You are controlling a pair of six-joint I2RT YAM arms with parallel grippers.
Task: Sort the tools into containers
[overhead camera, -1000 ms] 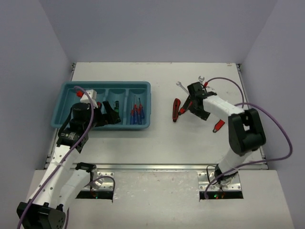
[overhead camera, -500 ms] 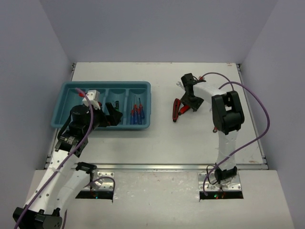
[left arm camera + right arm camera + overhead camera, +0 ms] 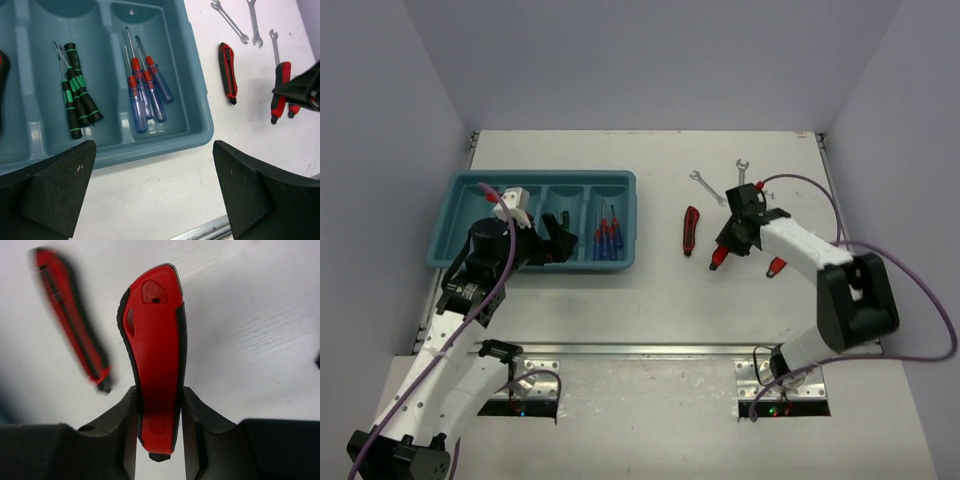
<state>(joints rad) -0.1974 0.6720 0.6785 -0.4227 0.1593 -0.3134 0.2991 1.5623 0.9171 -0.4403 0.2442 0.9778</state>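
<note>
My right gripper is shut on a red-and-black utility knife, right of the table's middle. The knife's end points toward the near edge, and another red tip shows beyond the arm. My left gripper hangs open and empty over the near rim of the teal tray. Blue/red screwdrivers lie in the rightmost container, black-and-green ones in the one beside it. Three silver wrenches lie at the back right.
A red-and-black knife-like tool lies on the table between the tray and my right gripper. Two of the wrenches lie just behind the right gripper. Walls close the table at the left, back and right.
My right gripper has shut on the utility knife and stayed beside the wrenches with it. The left arm has barely moved.
</note>
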